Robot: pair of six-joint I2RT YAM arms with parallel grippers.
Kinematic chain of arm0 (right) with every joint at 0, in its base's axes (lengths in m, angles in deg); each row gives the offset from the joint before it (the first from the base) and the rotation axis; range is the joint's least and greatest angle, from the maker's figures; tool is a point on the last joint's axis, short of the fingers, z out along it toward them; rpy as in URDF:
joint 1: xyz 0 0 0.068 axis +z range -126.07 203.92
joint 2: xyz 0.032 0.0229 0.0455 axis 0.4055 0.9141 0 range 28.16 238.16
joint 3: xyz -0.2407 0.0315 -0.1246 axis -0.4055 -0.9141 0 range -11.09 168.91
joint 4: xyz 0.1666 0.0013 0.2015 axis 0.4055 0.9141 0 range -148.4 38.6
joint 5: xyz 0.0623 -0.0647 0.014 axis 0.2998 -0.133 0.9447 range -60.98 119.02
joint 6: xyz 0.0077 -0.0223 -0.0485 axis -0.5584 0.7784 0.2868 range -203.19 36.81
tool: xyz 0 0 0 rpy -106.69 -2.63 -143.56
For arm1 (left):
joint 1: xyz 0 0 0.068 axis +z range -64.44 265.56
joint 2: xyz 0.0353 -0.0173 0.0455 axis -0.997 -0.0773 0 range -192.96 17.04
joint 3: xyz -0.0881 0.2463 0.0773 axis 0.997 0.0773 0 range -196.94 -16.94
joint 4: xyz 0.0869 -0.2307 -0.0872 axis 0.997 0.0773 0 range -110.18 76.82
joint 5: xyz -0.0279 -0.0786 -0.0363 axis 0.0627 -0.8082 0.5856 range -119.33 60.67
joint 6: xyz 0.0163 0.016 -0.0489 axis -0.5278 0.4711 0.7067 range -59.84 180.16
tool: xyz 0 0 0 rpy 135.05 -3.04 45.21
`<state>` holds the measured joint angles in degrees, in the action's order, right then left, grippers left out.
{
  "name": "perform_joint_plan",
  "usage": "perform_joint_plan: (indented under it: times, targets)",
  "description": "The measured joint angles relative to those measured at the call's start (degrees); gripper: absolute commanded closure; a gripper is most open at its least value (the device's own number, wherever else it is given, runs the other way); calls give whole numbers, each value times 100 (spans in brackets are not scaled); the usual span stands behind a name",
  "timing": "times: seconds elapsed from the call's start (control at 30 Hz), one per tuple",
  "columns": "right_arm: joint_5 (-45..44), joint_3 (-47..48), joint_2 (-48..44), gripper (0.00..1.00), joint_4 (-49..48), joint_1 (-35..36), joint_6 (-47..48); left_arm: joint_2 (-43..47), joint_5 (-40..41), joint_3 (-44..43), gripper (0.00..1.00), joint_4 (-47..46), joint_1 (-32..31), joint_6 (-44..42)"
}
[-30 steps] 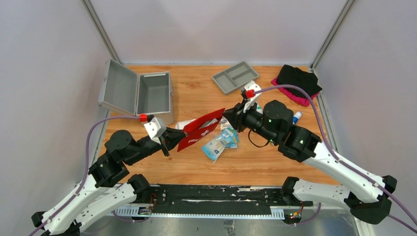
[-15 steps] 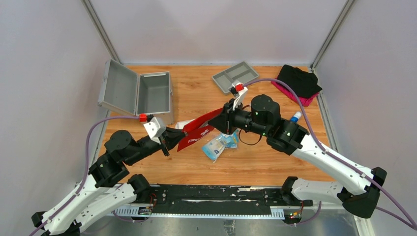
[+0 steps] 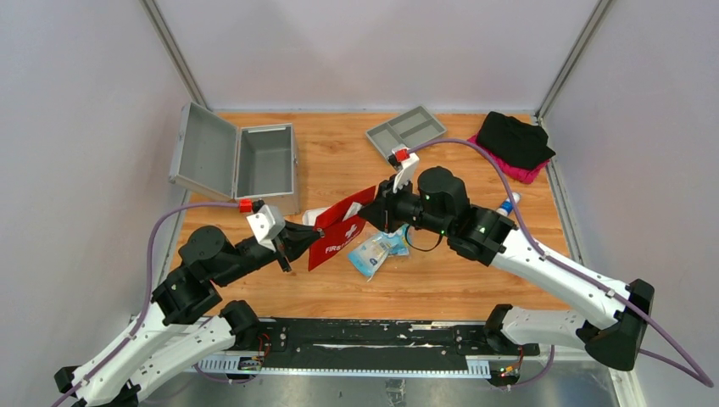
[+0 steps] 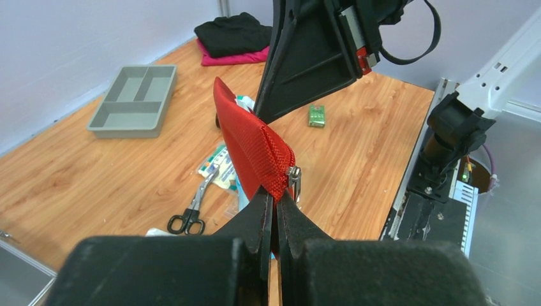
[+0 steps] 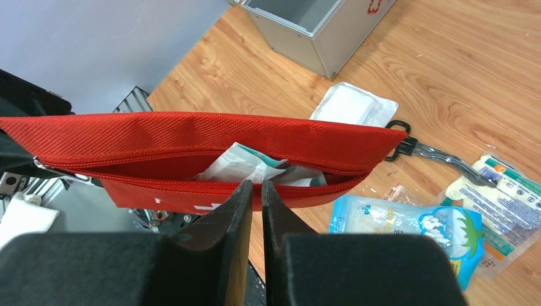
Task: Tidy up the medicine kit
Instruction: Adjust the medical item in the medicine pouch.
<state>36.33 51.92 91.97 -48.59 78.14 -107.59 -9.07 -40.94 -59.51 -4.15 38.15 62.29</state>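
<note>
While holding the red pouch (image 5: 191,135) aloft, with the left gripper (image 4: 275,203) shut tight on its zipper end, risks spilling packets (image 5: 245,167) from the open mouth if tilted. Cannot tell of the right gripper (image 5: 255,189), narrowed almost to touching at the lower lip, whether pinching fabric; may slip off. Leaves the medicine kit (image 3: 263,165), lid up, far left, well apart; invites a drop on the way across.

Wood-top table (image 3: 339,292). Carrying medicine kit (image 3: 254,161), lid open. Right of medicine kit: grey compartment tray (image 3: 407,131), then black cloth (image 3: 513,136) over pink cloth (image 3: 526,172). Just in front: white gauze pack (image 5: 349,105). Further in front and right: scissors (image 4: 188,220), blue-white packets (image 3: 373,252), small green box (image 4: 317,116).
</note>
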Motion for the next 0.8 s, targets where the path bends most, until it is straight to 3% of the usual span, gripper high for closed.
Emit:
perform_joint_plan:
  times: [0.8]
  targets:
    - [354, 37, -636, 81, -323, 0, 776, -2, -90, 22, 100, -33, 0, -2]
